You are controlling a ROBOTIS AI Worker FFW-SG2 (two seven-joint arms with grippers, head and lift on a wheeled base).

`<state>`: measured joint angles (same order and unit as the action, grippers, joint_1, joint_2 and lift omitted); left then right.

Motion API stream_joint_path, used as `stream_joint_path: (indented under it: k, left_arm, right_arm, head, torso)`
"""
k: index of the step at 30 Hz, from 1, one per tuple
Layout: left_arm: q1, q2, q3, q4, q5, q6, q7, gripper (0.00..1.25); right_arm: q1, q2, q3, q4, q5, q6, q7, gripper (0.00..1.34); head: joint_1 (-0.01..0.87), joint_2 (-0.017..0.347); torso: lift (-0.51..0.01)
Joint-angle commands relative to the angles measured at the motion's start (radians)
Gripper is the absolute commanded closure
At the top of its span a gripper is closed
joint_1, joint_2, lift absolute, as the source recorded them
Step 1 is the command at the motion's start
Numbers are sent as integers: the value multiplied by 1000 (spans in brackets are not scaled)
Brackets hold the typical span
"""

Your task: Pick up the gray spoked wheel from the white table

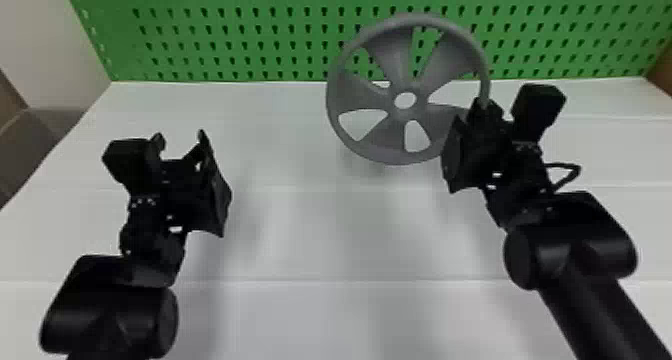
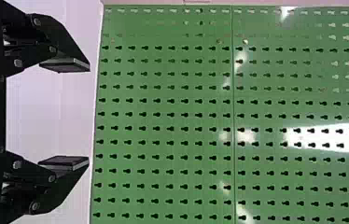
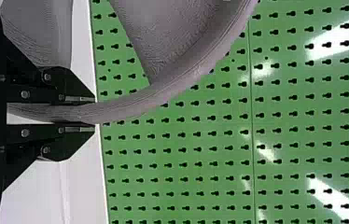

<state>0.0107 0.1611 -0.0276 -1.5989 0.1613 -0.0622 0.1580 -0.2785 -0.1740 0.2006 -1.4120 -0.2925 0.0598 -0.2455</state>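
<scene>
Head view: one left pincer [image 1: 180,136] points forward over one white table [image 1: 300,234]; one right pincer [image 1: 482,105], angled inward, grips one gray spoked wheel [image 1: 392,59], upright above the table. Left wrist view: two fingers [image 2: 67,66] gape. Right wrist view: two fingers clamp the rim.

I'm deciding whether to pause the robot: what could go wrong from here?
The right pincer grips the wheel at one side of its rim, so the wheel could pivot or slip. The left pincer, open and well apart from it, would probably not steady it in time. Moving forward might knock the wheel against the green pegboard behind.
</scene>
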Motion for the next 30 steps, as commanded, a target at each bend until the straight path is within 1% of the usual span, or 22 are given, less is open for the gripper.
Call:
stream_joint_path:
  k: [1,3,7,10,14,23,30]
  left_arm:
    - [6,-9,3,-3,15,-5,0,532]
    - [6,-11,0,-4,17,-5,0,533]
    - [8,-15,-3,-6,20,-10,0,532]
    - [5,-21,-3,-6,20,-11,0,533]
    - [3,-26,0,-6,18,-13,0,532]
    - [2,-31,3,-6,18,-13,0,532]
    - [-1,-40,12,-6,6,-13,0,532]
  right_arm:
    - [36,22,-27,4,47,-49,0,1181]
    - [50,33,-43,5,72,-64,0,1181]
    - [71,45,-56,5,119,-103,0,1181]
    - [82,48,-59,5,134,-130,0,1181]
    - [96,64,-75,4,154,-146,0,1181]
    - [99,59,-67,1,156,-149,3,1181]
    - [97,65,-64,-4,141,-121,23,1181]
  head:
    - [779,69]
    - [779,69]
    - [779,69]
    - [779,69]
    - [779,69]
    - [779,69]
    - [779,69]
  torso:
    - [-80]
    - [-80]
    - [-80]
    - [-80]
    - [-80]
    - [-80]
    - [-80]
